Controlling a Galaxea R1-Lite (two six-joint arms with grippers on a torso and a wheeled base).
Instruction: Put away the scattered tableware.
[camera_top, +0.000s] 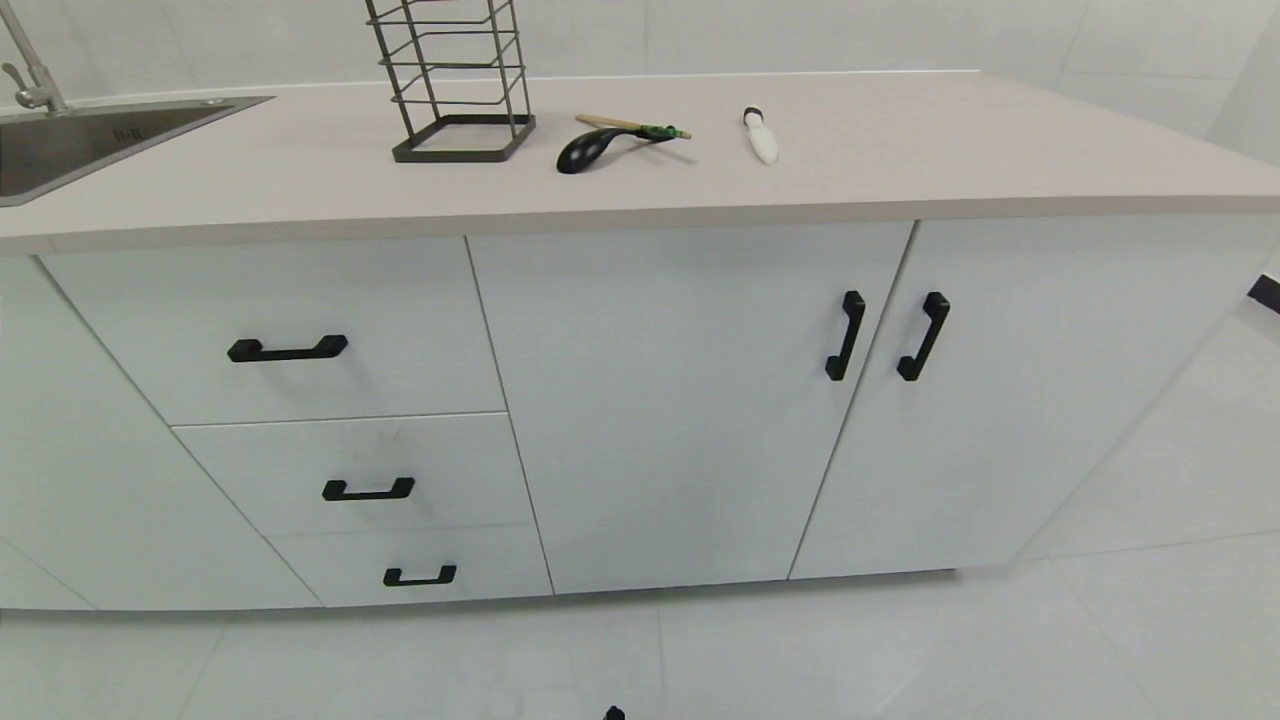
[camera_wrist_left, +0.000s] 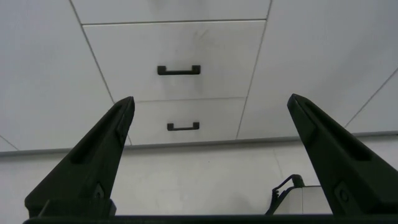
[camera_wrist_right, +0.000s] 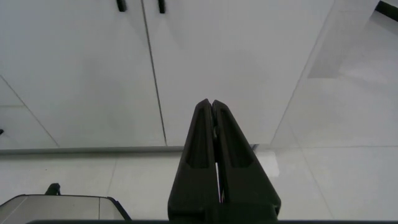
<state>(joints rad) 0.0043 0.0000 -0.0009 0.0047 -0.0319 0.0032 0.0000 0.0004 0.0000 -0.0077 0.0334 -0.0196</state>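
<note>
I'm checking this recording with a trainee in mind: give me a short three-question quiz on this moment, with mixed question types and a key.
1. True or false: the black spoon lies inside the wire rack.
2. Which fits? A: left gripper open, right gripper shut. B: both open. C: left shut, right open.
3. Fill in: the drawer stack below the countertop has ___ drawers.
Key: 1 false, it lies on the countertop beside the rack; 2 A; 3 three.
</note>
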